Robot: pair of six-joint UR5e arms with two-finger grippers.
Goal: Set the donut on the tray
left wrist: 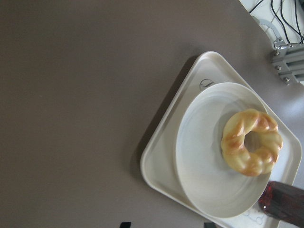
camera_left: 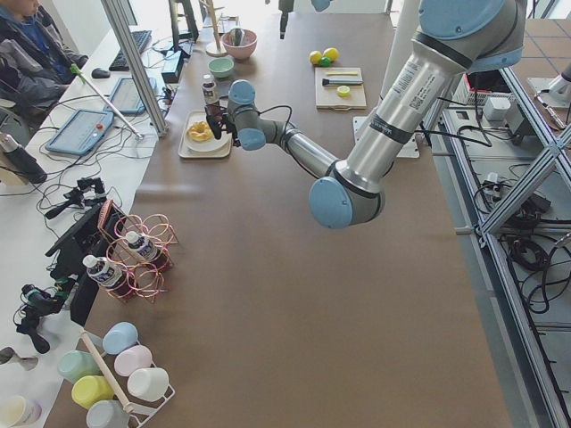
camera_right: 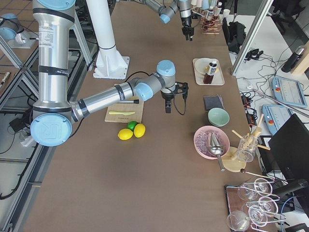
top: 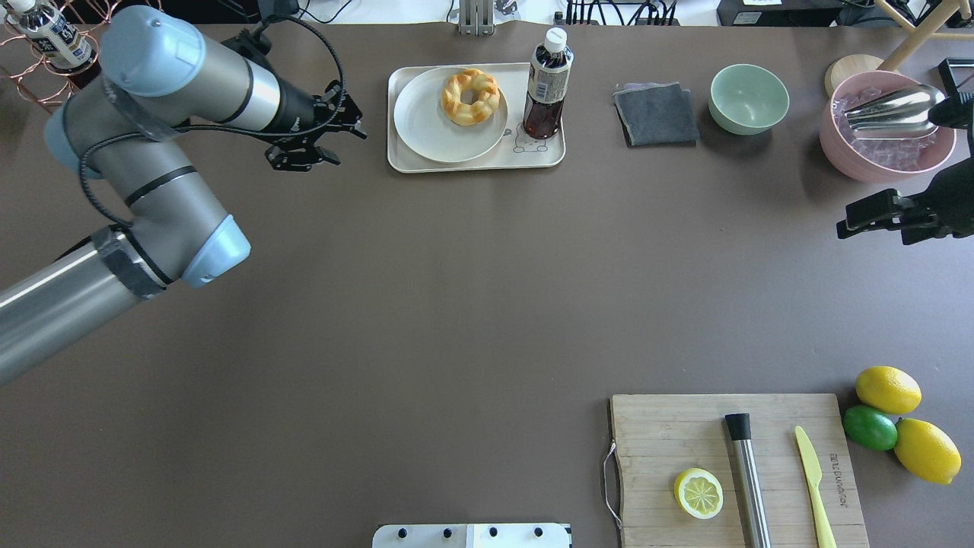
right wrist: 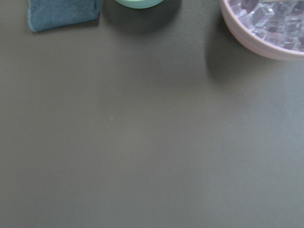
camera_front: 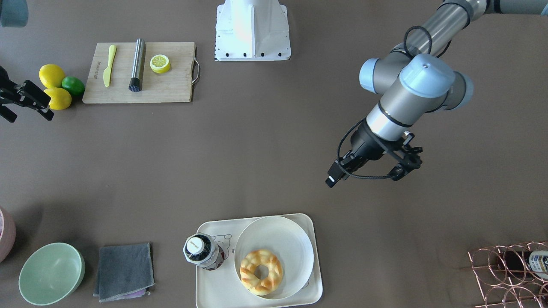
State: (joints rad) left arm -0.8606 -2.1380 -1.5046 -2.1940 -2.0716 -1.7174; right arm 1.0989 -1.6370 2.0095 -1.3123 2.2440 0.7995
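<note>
The donut (top: 472,97), a golden twisted ring, lies on a round white plate (top: 430,125). The plate stands on the cream-white tray (top: 475,161) at the table's far side, next to a dark drink bottle (top: 546,84). The left wrist view shows the donut (left wrist: 251,141) on the plate, inside the tray (left wrist: 164,164). My left gripper (top: 346,141) hovers just left of the tray, above the table, open and empty; it also shows in the front view (camera_front: 336,173). My right gripper (top: 848,224) is open and empty at the far right, near the pink bowl, far from the tray.
A grey cloth (top: 656,114), a green bowl (top: 749,99) and a pink bowl of ice with a scoop (top: 886,125) stand right of the tray. A cutting board (top: 738,468) with a lemon half, a knife and a metal tool lies near right, citrus fruits (top: 886,390) beside it. A wire bottle rack (top: 46,46) stands far left.
</note>
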